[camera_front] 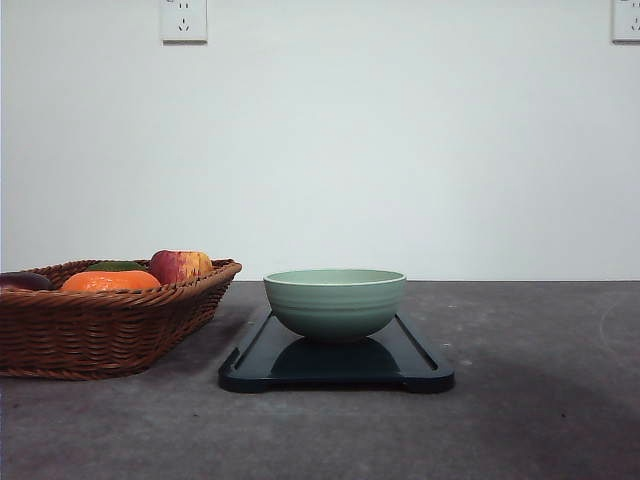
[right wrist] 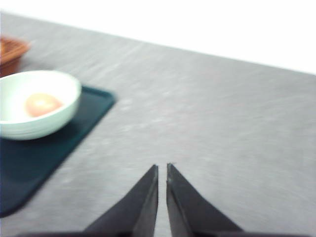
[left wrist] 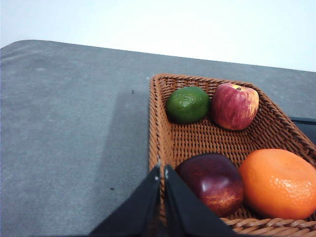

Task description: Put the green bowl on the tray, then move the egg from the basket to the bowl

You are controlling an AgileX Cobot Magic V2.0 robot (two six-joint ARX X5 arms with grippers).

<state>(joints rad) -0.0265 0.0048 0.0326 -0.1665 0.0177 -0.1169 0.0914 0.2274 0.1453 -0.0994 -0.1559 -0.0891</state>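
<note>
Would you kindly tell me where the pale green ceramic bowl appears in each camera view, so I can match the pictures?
Front view: the pale sage-green ridged ceramic bowl stands mid-frame on the dark rectangular tray.
Left wrist view: the bowl is not in it; a sliver of the tray is at the right edge.
Right wrist view: the bowl is at the left edge, an orange-tan egg inside.
Shared landmark: the tray.
</note>
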